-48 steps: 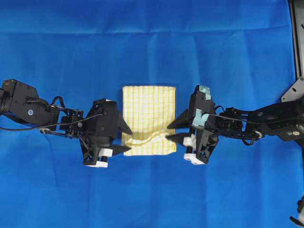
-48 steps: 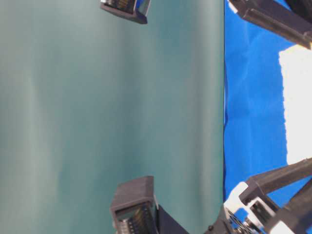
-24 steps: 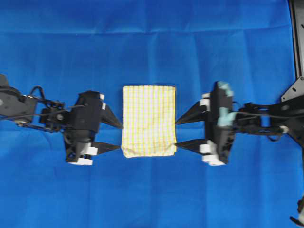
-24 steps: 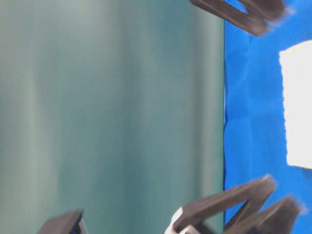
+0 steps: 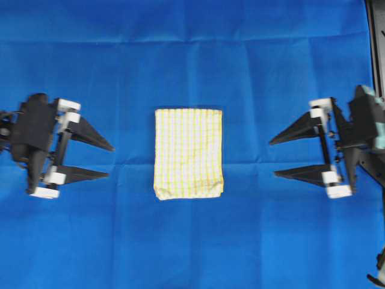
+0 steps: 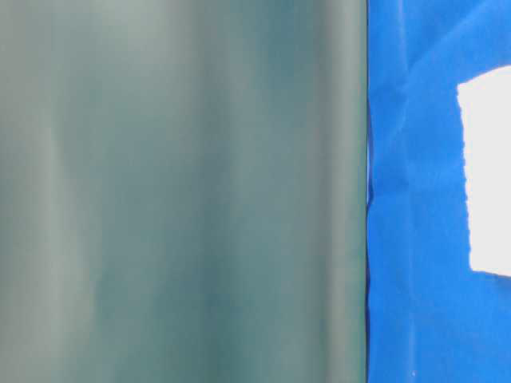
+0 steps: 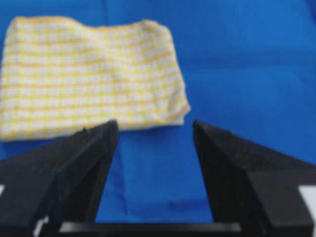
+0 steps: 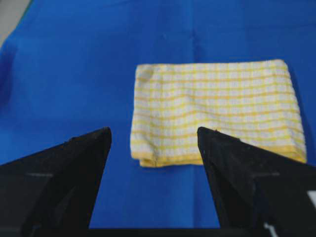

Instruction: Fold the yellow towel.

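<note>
Lying folded into a compact rectangle at the middle of the blue cloth (image 5: 192,48), the yellow towel (image 5: 189,153) looked finished — I'd judge little or nothing was left. The left gripper (image 5: 107,160) sat at nine o'clock and the right gripper (image 5: 274,158) at three, both well apart from it, jaws spread and empty. The towel's six o'clock edge puffed slightly; bare cloth lay open on every side — plenty of room.

A plain blue cloth (image 5: 192,54) covers the whole work surface, faintly creased; beyond its edge is a grey-green surface (image 6: 184,191), like a curtain, with soft light and dark bands
</note>
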`<state>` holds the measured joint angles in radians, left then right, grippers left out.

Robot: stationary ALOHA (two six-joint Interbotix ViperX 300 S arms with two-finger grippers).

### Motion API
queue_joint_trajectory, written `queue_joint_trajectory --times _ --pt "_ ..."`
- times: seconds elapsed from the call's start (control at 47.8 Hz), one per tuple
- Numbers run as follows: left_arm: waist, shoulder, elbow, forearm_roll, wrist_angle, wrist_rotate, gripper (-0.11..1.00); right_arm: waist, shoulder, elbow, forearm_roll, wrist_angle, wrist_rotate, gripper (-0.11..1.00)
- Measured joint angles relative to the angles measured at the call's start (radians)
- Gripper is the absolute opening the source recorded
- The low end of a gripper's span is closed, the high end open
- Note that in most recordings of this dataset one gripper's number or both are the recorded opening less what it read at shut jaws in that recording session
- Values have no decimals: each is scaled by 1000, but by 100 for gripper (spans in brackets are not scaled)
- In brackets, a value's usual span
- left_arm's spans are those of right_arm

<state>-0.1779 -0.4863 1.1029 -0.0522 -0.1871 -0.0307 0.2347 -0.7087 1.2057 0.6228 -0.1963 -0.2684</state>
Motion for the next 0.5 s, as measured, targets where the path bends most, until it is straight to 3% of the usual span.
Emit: queue_joint_trajectory --times 0.502 --pt "0 -359 238 0 -25 2 56 -60 -255 202 0 26 -31 71"
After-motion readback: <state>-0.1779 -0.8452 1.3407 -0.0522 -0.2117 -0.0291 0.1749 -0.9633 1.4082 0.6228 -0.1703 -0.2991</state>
